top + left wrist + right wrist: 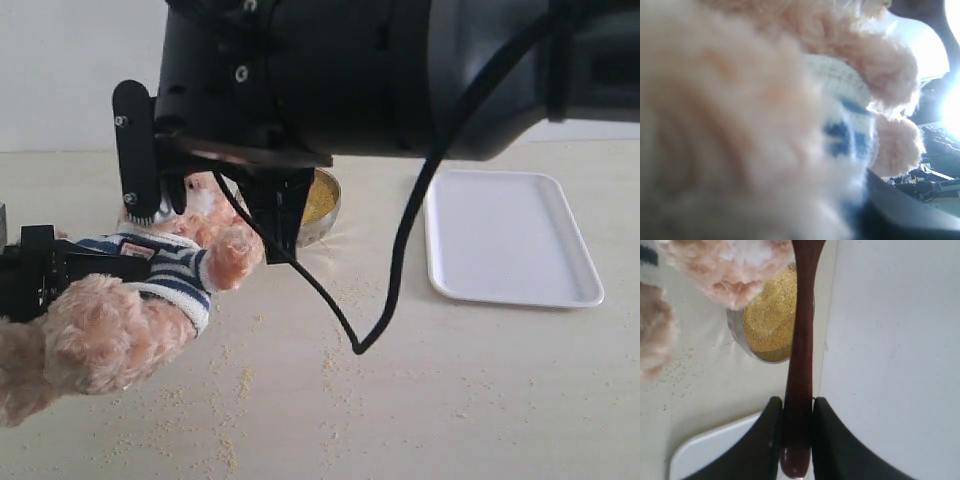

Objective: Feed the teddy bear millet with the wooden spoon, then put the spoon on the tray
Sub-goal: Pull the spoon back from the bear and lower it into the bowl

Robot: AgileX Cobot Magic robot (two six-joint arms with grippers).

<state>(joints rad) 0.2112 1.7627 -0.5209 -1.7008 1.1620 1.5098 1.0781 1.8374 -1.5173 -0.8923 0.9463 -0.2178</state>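
Observation:
The teddy bear (150, 290) is tipped back at the left with its striped shirt showing. My left gripper (45, 270) is shut on its body, and its fur (740, 125) fills much of the left wrist view and hides most of the jaws. My right gripper (797, 402) is shut on the handle of the wooden spoon (802, 340). The spoon reaches up beside the bear's white muzzle (747, 255), and its bowl end is out of frame. Millet (772, 320) fills a metal bowl (322, 205) just behind the bear. The white tray (510, 235) lies at the right.
The right arm's black housing (350, 70) fills the top of the exterior view, and its cable (400, 260) hangs down to the table. Loose millet specks (235, 385) lie scattered over the pale tabletop in front of the bear.

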